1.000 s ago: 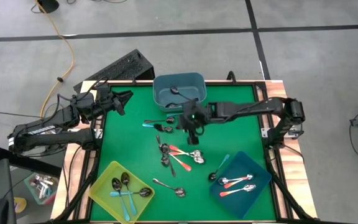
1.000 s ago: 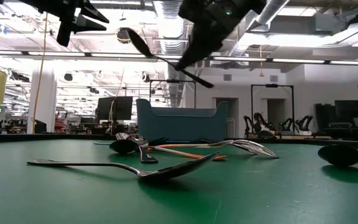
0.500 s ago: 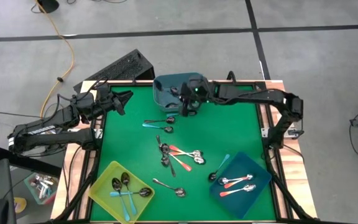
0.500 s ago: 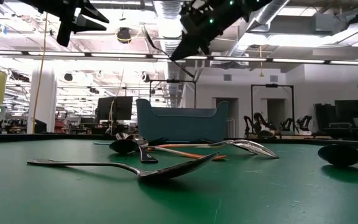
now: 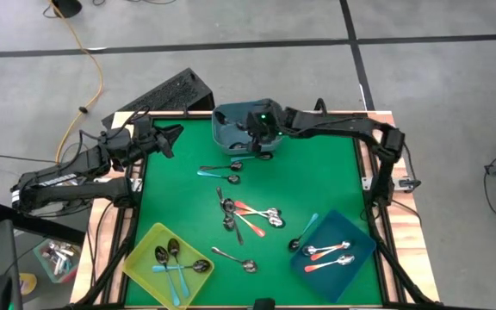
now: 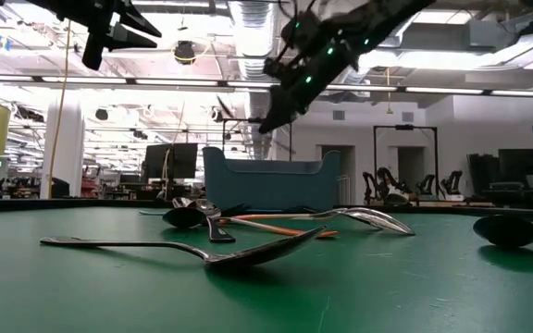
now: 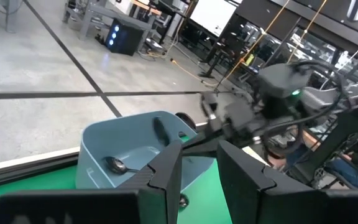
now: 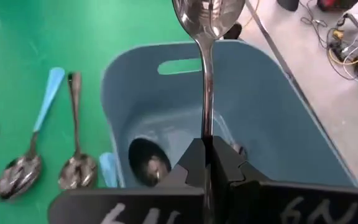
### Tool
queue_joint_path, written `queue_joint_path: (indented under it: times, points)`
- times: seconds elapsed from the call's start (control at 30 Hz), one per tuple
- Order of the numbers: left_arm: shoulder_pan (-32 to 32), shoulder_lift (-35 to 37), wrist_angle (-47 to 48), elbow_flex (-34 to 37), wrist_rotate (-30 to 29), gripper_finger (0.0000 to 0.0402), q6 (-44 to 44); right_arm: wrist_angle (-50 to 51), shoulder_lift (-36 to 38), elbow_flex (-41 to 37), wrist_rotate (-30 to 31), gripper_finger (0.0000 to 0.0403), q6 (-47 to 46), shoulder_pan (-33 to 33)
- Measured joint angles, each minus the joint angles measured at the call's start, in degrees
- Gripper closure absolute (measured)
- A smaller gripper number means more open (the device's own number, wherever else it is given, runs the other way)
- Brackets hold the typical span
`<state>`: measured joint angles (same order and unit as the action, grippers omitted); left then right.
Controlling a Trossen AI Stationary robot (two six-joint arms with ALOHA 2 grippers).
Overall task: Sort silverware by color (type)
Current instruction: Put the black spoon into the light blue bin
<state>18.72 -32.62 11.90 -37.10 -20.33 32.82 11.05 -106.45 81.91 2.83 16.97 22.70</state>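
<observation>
Gripping a plain metal spoon (image 8: pixel 206 37) by its handle, right gripper (image 8: pixel 207 163) closed tight, handle pinched between the two fingertips and the shiny bowl sticking out well past them, beyond the far rim. Held above the grey-blue bin (image 5: pixel 231 120) at the far edge of the green table (image 5: pixel 325 172), directly over its interior. Inside that bin, on the floor, another dark metal spoon (image 8: pixel 146 160) lying flat. Just outside the bin wall on the green, a teal-handled spoon (image 8: pixel 33 142) and a dark-handled spoon (image 8: pixel 75 143) side by side, bowls toward the camera in the right wrist view. Near the table's middle, a loose cluster of spoons (image 5: pixel 248 215), orange-red and metal handles crossing each other. In the yellow bin (image 5: pixel 145 267) at the near left corner, several spoons, all teal-handled; in the dark blue bin (image 5: pixel 360 237) at the near right, orange-red-handled ones. Left gripper (image 5: pixel 175 136) hovering over the far left corner of the table, fingers parted with a clear gap, nothing between them, well apart from any silverware.
</observation>
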Motion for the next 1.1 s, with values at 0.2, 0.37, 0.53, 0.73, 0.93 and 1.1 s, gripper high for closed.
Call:
queue_joint_path:
  times: [0.2,0.37,0.53,0.73,0.93,1.1]
  points:
    - [0.0,-0.01,0.91,0.0,-0.03,0.0315,0.21,0.67,-0.81,0.0,0.0,0.0392,1.55,1.58]
    - [0.0,-0.02,0.92,0.0,-0.19,0.0315,0.65,1.11,-0.84,0.0,-0.24,0.0392,-0.74,4.27]
    - [0.0,-0.02,0.95,0.0,-1.95,0.0315,0.85,1.28,-0.84,0.0,-4.28,0.0392,-3.36,6.2]
    - [0.0,0.0,1.29,0.0,-3.8,0.0315,0.85,1.67,-0.84,0.0,-4.61,0.0392,-4.85,7.01]
    - [0.0,-0.02,1.29,0.0,-4.37,0.0315,0.85,2.94,-2.91,-0.07,-4.76,0.0392,-6.94,7.1]
    - [0.0,0.0,1.29,0.0,-4.51,0.0315,0.85,3.37,-4.64,-0.13,-5.84,0.0392,-8.06,6.6]
